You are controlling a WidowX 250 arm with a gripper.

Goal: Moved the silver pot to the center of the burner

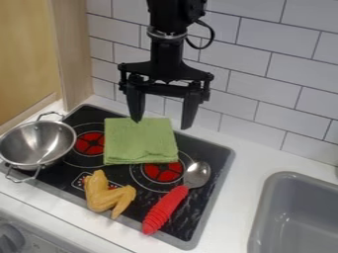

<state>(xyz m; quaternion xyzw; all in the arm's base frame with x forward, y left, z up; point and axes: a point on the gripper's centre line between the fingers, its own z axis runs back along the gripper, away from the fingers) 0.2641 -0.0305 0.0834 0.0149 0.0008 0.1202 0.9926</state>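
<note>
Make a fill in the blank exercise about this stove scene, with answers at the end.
The folded cloth is colored ____.
The handle of the spoon is colored ____.
In this view, the silver pot is at the stove's ____ side.
The tool is ____, not shut.

green; red; left; open

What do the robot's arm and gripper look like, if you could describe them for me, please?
The arm is black, with a greyish ring around it above the gripper and a thin black cable looping out at one side. The gripper is black too: a wide crossbar with bolted-looking joints carries two long fingers that taper toward their tips.
</note>
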